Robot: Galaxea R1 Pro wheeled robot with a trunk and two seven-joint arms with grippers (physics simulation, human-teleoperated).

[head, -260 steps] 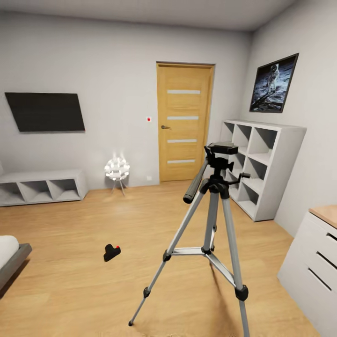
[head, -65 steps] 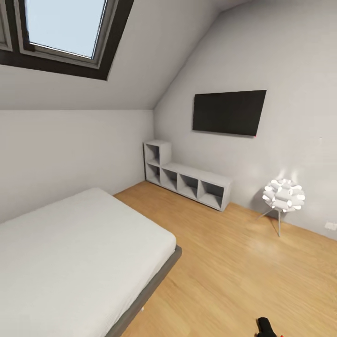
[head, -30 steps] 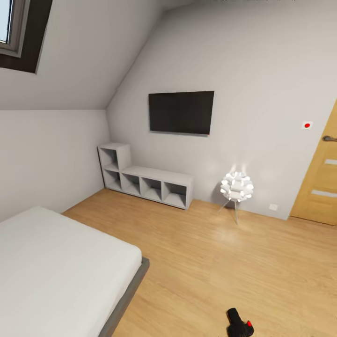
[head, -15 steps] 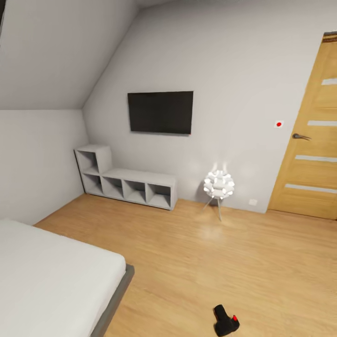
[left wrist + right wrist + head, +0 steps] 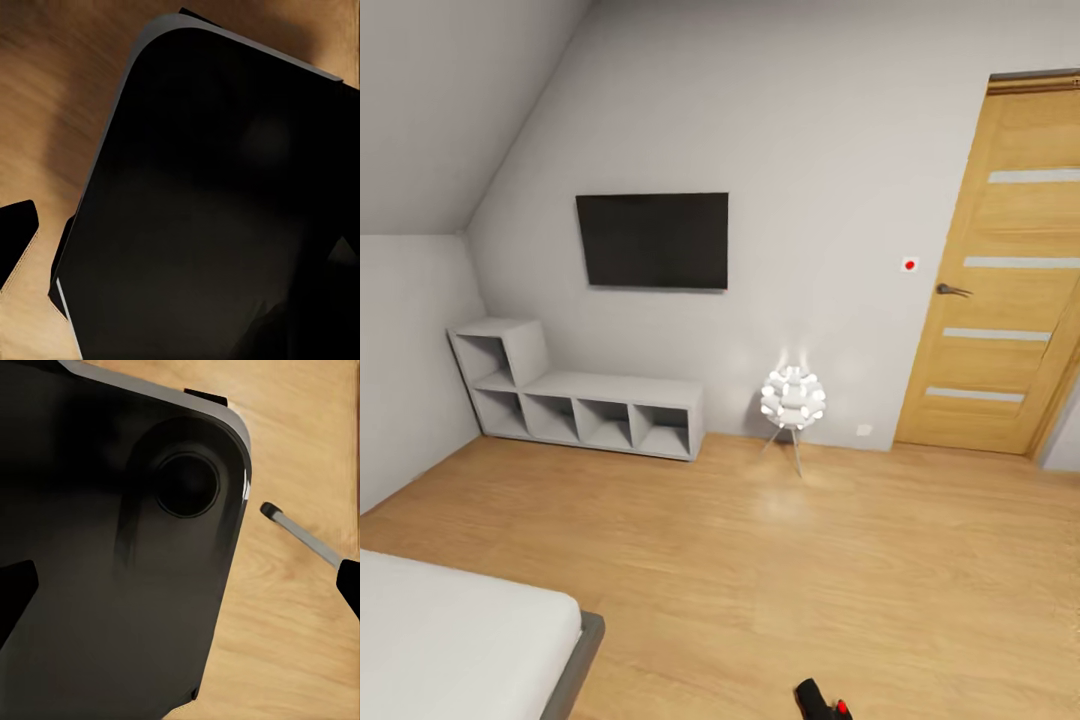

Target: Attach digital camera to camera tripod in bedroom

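Now the camera (image 5: pixel 821 702) lies on the near floor (image 5: pixel 840 560), door (image 5: pixel 995 270) far right; whether either pincer is spread, I cannot tell.

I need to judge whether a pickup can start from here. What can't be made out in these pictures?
- Digital camera: head view, cut off by the bottom edge, so its pose is unclear.
- Wooden door: head view, its right side cut by the edge.
- Bed: head view, cut off at the corner.
- Gripper state: both wrist views are blocked by a dark body close to the lens.
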